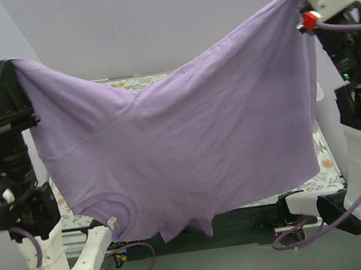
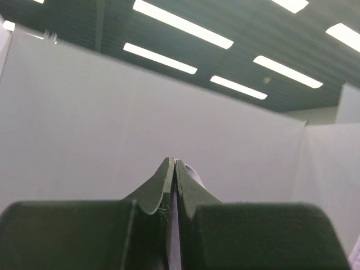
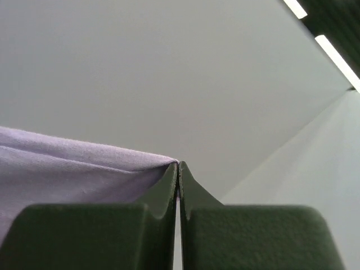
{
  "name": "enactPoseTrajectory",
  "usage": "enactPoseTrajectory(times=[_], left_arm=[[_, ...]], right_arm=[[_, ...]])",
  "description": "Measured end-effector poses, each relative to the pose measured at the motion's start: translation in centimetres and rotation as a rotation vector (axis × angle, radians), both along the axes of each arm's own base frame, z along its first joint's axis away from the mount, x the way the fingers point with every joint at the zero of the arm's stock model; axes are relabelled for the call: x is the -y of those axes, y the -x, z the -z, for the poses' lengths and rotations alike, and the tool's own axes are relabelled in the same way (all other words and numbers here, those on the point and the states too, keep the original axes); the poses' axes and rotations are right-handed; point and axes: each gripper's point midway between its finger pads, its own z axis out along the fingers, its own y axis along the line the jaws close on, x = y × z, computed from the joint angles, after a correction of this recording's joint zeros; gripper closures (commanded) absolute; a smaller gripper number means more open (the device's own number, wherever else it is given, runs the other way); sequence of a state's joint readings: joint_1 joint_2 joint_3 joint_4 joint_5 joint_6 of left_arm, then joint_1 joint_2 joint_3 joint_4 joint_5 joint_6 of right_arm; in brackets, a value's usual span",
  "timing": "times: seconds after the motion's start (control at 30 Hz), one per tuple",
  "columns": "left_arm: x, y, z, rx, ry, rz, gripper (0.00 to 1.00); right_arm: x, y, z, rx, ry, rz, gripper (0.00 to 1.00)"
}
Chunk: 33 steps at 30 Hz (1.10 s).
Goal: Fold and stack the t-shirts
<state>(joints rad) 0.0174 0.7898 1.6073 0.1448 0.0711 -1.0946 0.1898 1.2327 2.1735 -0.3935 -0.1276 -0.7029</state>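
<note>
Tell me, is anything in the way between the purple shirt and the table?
The left gripper and right gripper pinch the t-shirt above the table. Nothing visible lies between, though the t-shirt hides most of the table.

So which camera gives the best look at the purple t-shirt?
The top external view: it shows the whole t-shirt spread out, neck at lower left. The left wrist view shows only a sliver pinched in the left pincer; the right wrist view shows one corner clamped in the right pincer.
</note>
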Motion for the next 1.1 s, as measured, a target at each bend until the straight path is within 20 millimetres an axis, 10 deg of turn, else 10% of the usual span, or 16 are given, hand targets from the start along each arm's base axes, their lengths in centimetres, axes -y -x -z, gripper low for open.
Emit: enactPoseTrajectory(times=[0.17,0.37,0.6,0.83,1.1], left_arm=[[-1.2,-11.7,10.0,-0.28,0.027,-0.051,1.0],[-2.4,-25.7,31.4,-0.75,0.041,-0.113,1.0],[-4.6,-33.5,50.6,-1.168,0.055,-0.164,1.0],[-7.6,-40.6,54.2,-1.24,0.094,-0.192,1.0],[-8.0,-43.9,49.8,-1.135,0.079,-0.15,1.0]], right_arm=[[-3.1,-9.3,10.1,-0.271,0.061,-0.07,0.99],[-6.7,-17.9,30.7,-0.736,0.09,-0.18,0.99],[-9.8,-25.9,49.7,-1.089,0.098,-0.217,0.99],[-11.3,-34.0,59.5,-1.167,0.097,-0.118,0.99],[-11.0,-37.2,55.6,-1.038,0.073,-0.061,0.99]])
